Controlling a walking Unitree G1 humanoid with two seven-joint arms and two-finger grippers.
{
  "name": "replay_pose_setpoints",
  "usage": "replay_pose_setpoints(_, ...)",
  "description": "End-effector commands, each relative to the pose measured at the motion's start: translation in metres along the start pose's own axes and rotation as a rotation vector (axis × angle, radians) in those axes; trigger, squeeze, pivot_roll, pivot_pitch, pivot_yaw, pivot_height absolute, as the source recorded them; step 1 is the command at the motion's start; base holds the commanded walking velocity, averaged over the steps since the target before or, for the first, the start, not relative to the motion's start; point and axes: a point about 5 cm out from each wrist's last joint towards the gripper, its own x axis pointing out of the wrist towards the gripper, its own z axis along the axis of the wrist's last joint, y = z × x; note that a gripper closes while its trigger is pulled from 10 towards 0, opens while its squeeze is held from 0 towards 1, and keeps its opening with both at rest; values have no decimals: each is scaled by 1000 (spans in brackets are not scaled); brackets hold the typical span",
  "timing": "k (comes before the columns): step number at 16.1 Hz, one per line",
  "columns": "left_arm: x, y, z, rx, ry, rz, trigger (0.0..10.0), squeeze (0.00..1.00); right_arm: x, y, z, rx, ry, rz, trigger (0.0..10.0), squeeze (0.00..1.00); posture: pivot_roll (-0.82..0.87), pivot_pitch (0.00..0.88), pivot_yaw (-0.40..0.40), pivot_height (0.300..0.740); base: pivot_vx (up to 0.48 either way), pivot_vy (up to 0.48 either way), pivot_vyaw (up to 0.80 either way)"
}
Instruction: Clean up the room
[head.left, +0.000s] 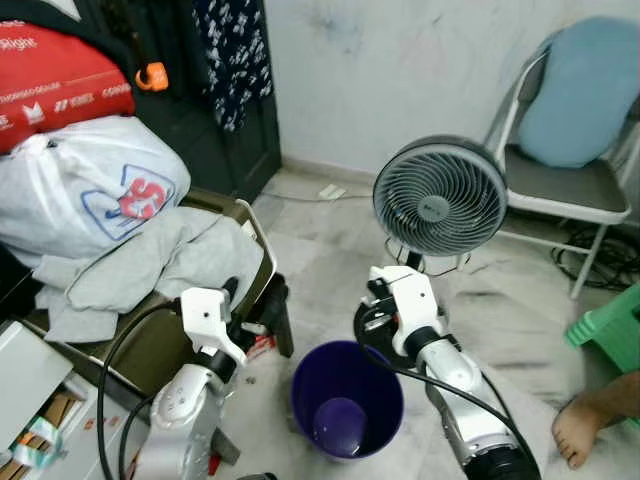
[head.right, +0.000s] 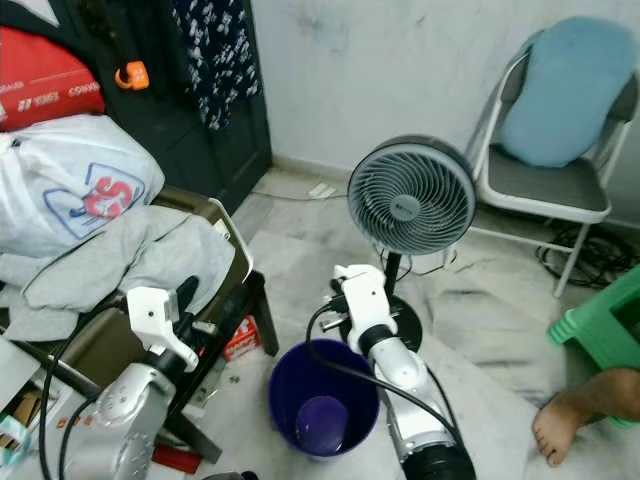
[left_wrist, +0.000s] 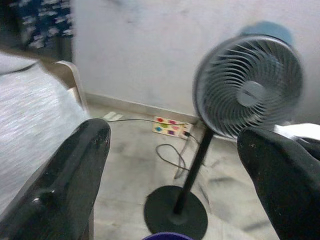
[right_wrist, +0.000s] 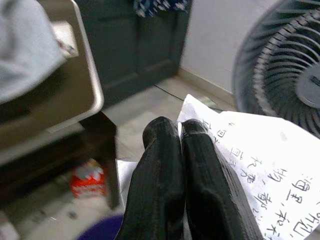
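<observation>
A purple bin stands on the floor between my two arms, with a smaller purple shape at its bottom. My right gripper is shut on a white sheet of paper covered in handwriting, held high above the bin, at about the height of the fan's head. My left gripper is open and holds nothing; it hovers to the left of the bin beside the low table.
A grey standing fan is right behind the bin, its cord running to a power strip. Grey cloth and a white bag pile on the table. A chair, green stool and a person's foot are right.
</observation>
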Motion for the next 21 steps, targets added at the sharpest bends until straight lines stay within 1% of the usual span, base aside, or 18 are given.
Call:
replay_pose_setpoints(1,-7,6,4,30,-4,-25,10000,0,1,-6,-4,-16,36,-41,10000,0,50,120,20,740,0,0,0)
replay_pose_setpoints(2,-13,9,6,58,11,-85,10000,0,2,-12,-5,-11,56,-94,10000,0,53,145,22,740,0,0,0)
replay_pose_setpoints(3,-15,9,7,70,19,-116,10000,0,3,-14,-5,5,67,-118,10000,0,56,149,25,740,0,0,0)
replay_pose_setpoints(5,-16,7,14,113,27,-211,10000,0,1,-21,-10,45,109,-178,10000,0,64,171,32,740,0,0,0)
replay_pose_setpoints(6,-16,6,17,122,26,-234,10000,0,1,-24,-11,52,118,-202,10000,0,65,181,38,740,0,0,0)
replay_pose_setpoints(7,-15,3,21,137,25,-256,10000,0,1,-27,-11,-22,132,-258,10000,0,67,193,44,740,0,0,0)
replay_pose_setpoints(8,-14,2,22,138,24,-260,10000,0,2,-26,-9,-35,122,-253,10000,0,73,204,50,740,0,0,0)
replay_pose_setpoints(9,-16,-3,25,145,22,-281,10000,0,6,-20,-2,53,86,-206,10000,0,79,220,57,740,0,0,0)
replay_pose_setpoints(10,-18,-6,26,139,21,-291,10000,0,11,-21,3,46,73,-223,10000,0,88,240,67,740,0,0,0)
replay_pose_setpoints(11,-24,-8,30,142,24,-305,10000,0,18,-15,10,79,62,-219,10000,0,108,280,84,740,0,0,0)
replay_pose_setpoints(12,-27,-10,31,148,33,-312,10000,0,25,-10,14,132,68,-192,10000,0,117,298,90,740,0,0,0)
replay_pose_setpoints(14,-35,-15,34,153,58,-342,10000,0,37,2,20,154,71,-158,10000,0,165,353,109,740,0,0,0)
replay_pose_setpoints(16,-42,-19,40,154,72,-356,10000,0,46,13,19,194,106,-135,10000,0,217,384,126,740,0,0,0)
replay_pose_setpoints(18,-51,-19,50,170,85,-320,10000,0,52,25,12,250,177,-113,10000,0,272,400,145,740,0,0,0)
replay_pose_setpoints(20,-54,-19,56,168,85,-314,10000,0,53,26,10,258,200,-121,10000,0,293,408,153,740,0,0,0)
replay_pose_setpoints(21,-57,-19,60,165,98,-316,10000,0,55,26,9,299,215,-133,10000,0,303,414,157,740,0,0,0)
